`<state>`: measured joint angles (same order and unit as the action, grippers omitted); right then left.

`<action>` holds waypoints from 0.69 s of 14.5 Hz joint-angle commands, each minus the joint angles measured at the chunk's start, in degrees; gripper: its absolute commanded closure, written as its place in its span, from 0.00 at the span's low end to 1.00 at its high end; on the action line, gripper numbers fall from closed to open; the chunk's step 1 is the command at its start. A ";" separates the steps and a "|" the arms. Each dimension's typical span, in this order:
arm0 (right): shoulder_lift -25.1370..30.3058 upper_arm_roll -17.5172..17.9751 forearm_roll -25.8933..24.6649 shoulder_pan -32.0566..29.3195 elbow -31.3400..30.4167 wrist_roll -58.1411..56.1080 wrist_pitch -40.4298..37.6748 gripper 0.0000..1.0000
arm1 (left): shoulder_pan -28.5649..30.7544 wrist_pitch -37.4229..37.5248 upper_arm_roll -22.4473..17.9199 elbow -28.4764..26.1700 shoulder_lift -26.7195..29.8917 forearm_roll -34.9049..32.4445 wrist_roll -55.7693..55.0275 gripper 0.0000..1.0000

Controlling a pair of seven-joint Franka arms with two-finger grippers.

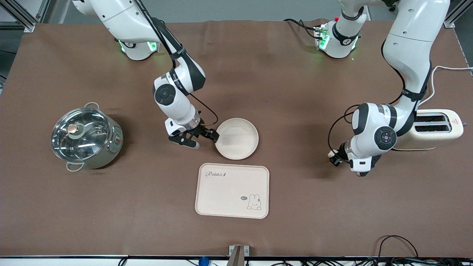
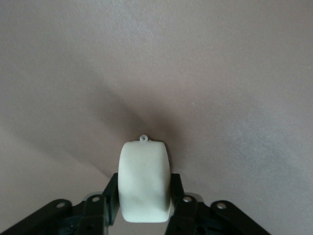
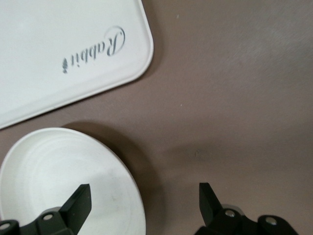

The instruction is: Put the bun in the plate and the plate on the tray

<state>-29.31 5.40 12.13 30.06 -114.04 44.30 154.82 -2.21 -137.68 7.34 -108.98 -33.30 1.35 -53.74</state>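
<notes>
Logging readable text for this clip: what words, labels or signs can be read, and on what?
"Rabbit": script lettering on the tray, at its corner nearest the plate.
Small speech bubble beside the tray's rabbit drawing: too small to read.
Red triangle sign on the toaster: too small to read.
Nothing else bears text.

plate [image 1: 237,138] just farther than tray [image 1: 232,190]

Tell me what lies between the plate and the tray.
Nothing: in the front view only a bare strip of brown table separates the plate from the tray, which lies nearer the camera. The right wrist view shows the same bare gap.
</notes>
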 commanded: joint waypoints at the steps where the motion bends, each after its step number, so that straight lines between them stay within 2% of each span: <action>1: -1.53 -0.65 0.79 1.14 -0.48 0.17 2.32 0.05 | -0.08 -0.23 2.48 -0.26 0.95 2.95 -1.88 0.64; 7: -3.47 -0.65 0.61 2.46 -0.22 0.17 3.91 0.05 | -0.95 0.04 15.93 1.84 1.92 2.87 -19.98 0.64; 10: -3.56 -0.65 0.61 3.51 -0.22 0.08 3.91 0.05 | -7.78 -1.09 16.74 4.82 -0.09 2.95 -29.11 0.64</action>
<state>-33.01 5.37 12.13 32.11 -113.96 44.30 157.97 -6.03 -137.76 24.31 -106.06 -32.19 3.52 -77.85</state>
